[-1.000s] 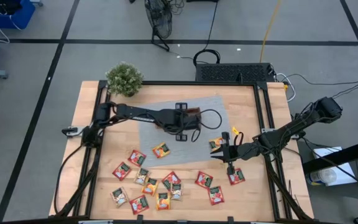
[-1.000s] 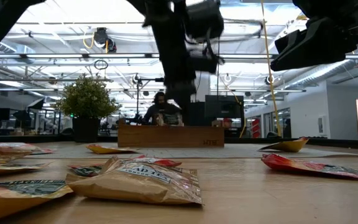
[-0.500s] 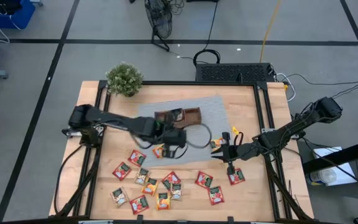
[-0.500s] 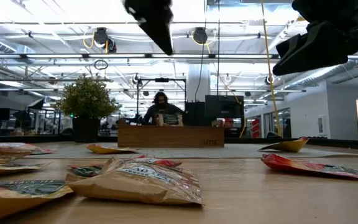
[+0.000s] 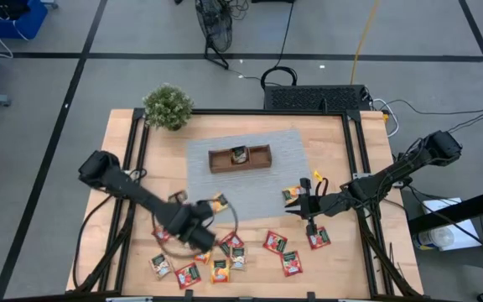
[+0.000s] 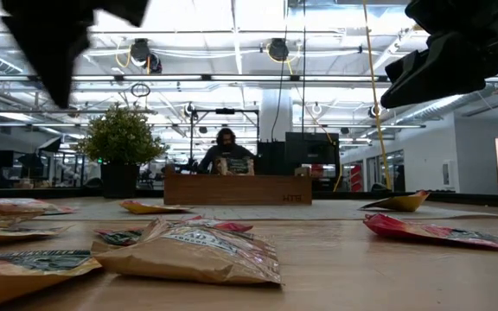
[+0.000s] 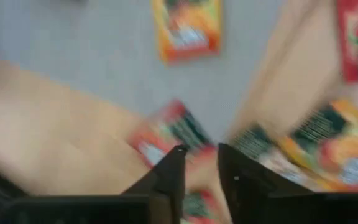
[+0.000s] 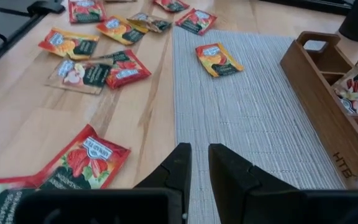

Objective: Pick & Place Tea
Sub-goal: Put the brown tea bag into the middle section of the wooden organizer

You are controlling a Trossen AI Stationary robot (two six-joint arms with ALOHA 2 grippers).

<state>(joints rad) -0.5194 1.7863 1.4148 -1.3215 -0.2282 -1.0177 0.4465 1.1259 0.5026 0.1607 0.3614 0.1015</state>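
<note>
While one packet is already sitting in the brown three-compartment wooden tray [image 5: 239, 158], the left end effector [image 5: 198, 237] is hovering slightly parted and empty over the scattered flat square foil tea packets [image 5: 229, 246] nearer the surface's front edge, probably lining up another pick.

The wooden table [image 5: 342, 159] carries a grey woven mat [image 5: 288, 176], a potted plant [image 5: 168, 106] at one corner, and scattered tea packets [image 5: 275, 242] along its near half.

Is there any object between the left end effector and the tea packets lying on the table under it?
Nothing visible does. The left end effector hangs directly over the cluster of small flat square red and orange tea packets on the wooden table, and only air shows between its dark fingers and the wrappers.
</note>
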